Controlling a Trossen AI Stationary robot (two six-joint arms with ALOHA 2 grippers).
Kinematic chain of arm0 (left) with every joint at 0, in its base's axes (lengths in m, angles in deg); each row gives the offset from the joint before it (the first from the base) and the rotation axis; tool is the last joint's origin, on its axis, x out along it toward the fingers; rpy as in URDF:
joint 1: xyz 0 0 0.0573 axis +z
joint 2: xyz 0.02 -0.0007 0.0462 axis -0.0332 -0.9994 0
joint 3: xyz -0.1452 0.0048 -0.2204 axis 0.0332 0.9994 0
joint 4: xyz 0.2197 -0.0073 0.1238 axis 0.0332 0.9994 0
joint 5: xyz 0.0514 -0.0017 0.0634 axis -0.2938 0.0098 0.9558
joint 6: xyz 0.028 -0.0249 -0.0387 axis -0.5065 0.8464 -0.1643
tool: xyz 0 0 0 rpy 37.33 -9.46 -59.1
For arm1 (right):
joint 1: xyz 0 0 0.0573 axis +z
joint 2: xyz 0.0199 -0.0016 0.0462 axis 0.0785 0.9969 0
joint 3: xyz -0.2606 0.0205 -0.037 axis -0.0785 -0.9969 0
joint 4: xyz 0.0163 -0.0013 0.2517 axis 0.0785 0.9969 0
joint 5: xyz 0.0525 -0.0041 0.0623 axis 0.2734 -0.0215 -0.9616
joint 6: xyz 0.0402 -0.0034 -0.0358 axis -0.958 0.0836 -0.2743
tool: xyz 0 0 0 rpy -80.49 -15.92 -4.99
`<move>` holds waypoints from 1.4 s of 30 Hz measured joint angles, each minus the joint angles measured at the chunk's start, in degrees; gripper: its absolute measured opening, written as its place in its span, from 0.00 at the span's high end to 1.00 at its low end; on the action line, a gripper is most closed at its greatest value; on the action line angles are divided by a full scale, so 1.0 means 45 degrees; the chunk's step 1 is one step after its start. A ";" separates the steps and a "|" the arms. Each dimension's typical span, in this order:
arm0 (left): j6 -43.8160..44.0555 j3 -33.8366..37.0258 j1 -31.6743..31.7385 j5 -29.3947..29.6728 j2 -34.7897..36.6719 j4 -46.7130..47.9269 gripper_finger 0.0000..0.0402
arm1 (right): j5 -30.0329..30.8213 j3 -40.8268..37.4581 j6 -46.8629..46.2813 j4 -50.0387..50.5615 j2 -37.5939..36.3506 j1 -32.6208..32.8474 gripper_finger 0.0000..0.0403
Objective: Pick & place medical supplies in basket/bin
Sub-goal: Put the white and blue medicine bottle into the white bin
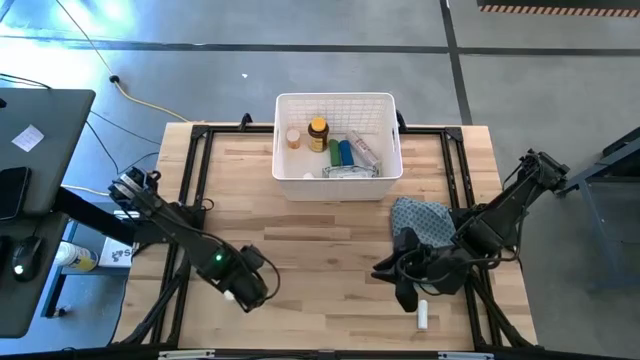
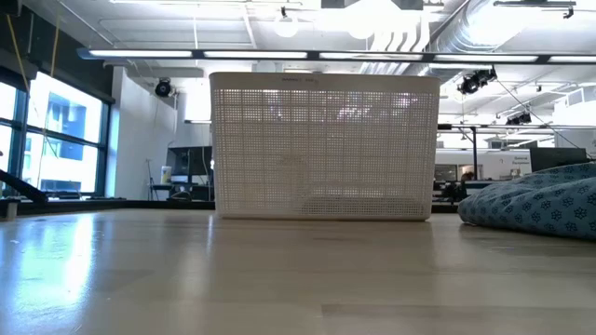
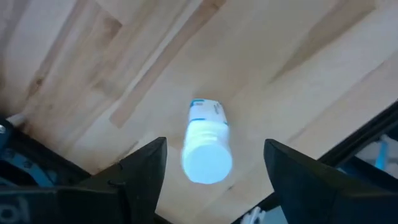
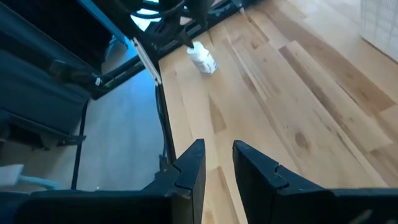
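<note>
So the table (image 1: 330,250) is a light butcher-block wood top with a black frame round its edges, sitting on a grey concrete floor (image 1: 500,25) with a yellow cable (image 1: 150,100) trailing across it. Off to one side there's a dark desk (image 1: 40,140) with a mouse (image 1: 25,255). From table height the room behind looks like an open lab: big windows (image 2: 56,140), ceiling strip lights (image 2: 307,56) and white ducting (image 2: 484,37).

The white bin (image 1: 338,148) sits at the far middle of the table with an amber bottle (image 1: 318,133), a white pill bottle (image 1: 292,139) and green and blue pieces (image 1: 340,152) already inside. A blue patterned cloth (image 1: 425,220) lies near the right arm.

The left gripper (image 3: 214,165) hovers at the near-left edge, fingers spread wide above a white bottle (image 3: 206,142) standing on the wood, not touching it. The right gripper (image 4: 216,163) hovers at the near right with fingers nearly together, holding nothing, and a small white tube (image 1: 423,317) lies just beside it
</note>
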 joint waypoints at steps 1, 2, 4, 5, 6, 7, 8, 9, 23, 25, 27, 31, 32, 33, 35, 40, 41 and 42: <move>-0.0132 0.0000 0.0020 0.0000 -0.0005 0.0135 0.24 | -0.0029 0.0000 -0.0004 0.0080 0.0000 0.0000 0.82; -0.0303 0.0000 0.0025 0.0015 -0.0005 0.0254 0.21 | -0.0025 0.0000 -0.0009 0.0143 0.0000 -0.0005 0.82; -0.0490 0.0000 0.0017 0.0039 -0.0021 0.0289 0.16 | -0.0030 -0.0005 -0.0016 0.0167 0.0000 -0.0041 0.82; -0.0489 -0.0010 0.0015 0.0035 -0.0101 0.0307 0.13 | -0.0025 -0.0001 -0.0019 0.0180 0.0000 -0.0043 0.82; -0.0499 -0.0006 0.0003 0.0036 -0.0159 0.0326 0.09 | -0.0021 -0.0005 -0.0022 0.0187 0.0000 -0.0044 0.82; -0.0611 0.0003 0.0006 0.0030 -0.0185 0.0341 0.06 | -0.0013 -0.0005 -0.0035 0.0182 0.0000 -0.0044 0.82; -0.0731 0.0005 0.0006 0.0031 -0.0185 0.0354 0.03 | -0.0010 -0.0005 -0.0052 0.0182 0.0000 -0.0044 0.82; -0.0825 -0.0009 0.0015 0.0001 -0.0260 0.0326 0.02 | -0.0007 -0.0005 -0.0134 0.0182 0.0000 -0.0044 0.82; -0.1053 0.0770 -0.1085 -0.0255 -0.0724 -0.0731 0.09 | 0.0074 -0.0005 -0.0902 0.0234 0.0000 -0.0044 0.82; -0.1022 0.1222 -0.1342 -0.0634 -0.0719 -0.1399 0.09 | 0.0160 -0.0005 -0.0962 0.0230 0.0000 -0.0044 0.82; -0.0836 0.1573 -0.1460 -0.0850 -0.0724 -0.1782 0.09 | 0.0271 -0.0005 -0.1108 0.0229 0.0000 -0.0044 0.82; -0.0634 0.1671 -0.1388 -0.0679 -0.0719 -0.1867 0.09 | 0.0315 -0.0005 -0.1320 0.0233 0.0000 -0.0046 0.82; -0.0734 0.1671 -0.1393 -0.0679 -0.0719 -0.1867 0.09 | 0.0317 -0.0005 -0.1370 0.0236 0.0000 -0.0044 0.82; -0.0777 0.1671 -0.1407 -0.0689 -0.0719 -0.1882 0.09 | 0.0330 -0.0005 -0.1390 0.0231 0.0000 -0.0044 0.82; -0.0840 0.1671 -0.1427 -0.0680 -0.0719 -0.1888 0.09 | 0.0466 -0.0005 -0.1415 0.0231 0.0000 -0.0044 0.82; -0.0917 0.1671 -0.1403 -0.0276 -0.0719 -0.1903 0.09 | 0.0655 -0.0005 -0.1592 0.0226 0.0000 -0.0049 0.82; -0.0917 0.1691 -0.1408 -0.0199 -0.0719 -0.1914 0.09 | 0.0660 -0.0005 -0.1592 0.0231 0.0000 -0.0044 0.82; -0.0917 0.1774 -0.1408 -0.0194 -0.0710 -0.2001 0.10 | 0.0669 -0.0005 -0.1592 0.0226 0.0000 -0.0044 0.82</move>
